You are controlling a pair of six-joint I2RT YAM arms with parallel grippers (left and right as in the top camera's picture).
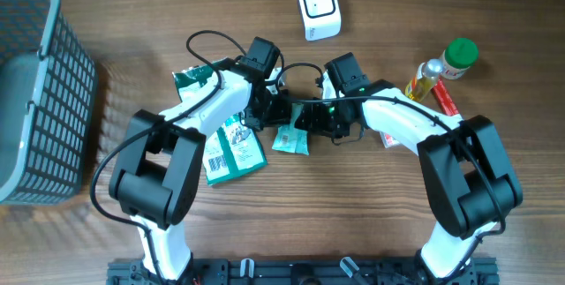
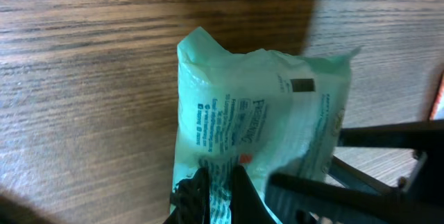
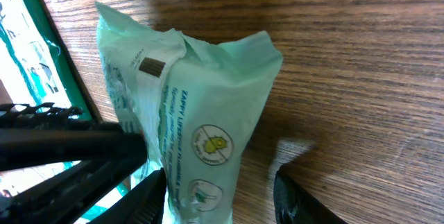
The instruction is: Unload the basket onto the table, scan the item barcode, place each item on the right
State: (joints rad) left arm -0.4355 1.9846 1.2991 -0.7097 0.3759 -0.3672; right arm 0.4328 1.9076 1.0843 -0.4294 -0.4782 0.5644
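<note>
Mint pouch (image 1: 290, 140) is seen at overhead frame centre, mostly hidden betw. left arm (image 1: 207, 104) & right arm (image 1: 402, 119). Left fingers (image 2: 244, 196) are pinched shut on its lower edge. Right fingers (image 3: 300, 200) are spread apart, nothing clamped. Barcode patch (image 3: 152, 66) too small to be read. Pouch bottom is cut off in wrist views.

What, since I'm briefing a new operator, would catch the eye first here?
The pale green packet in the middle of the table draws the eye. The left fingers pinch its edge, and the right fingers stand open around it. Beyond it sits a white scanner, and a grey basket fills the left side.
</note>
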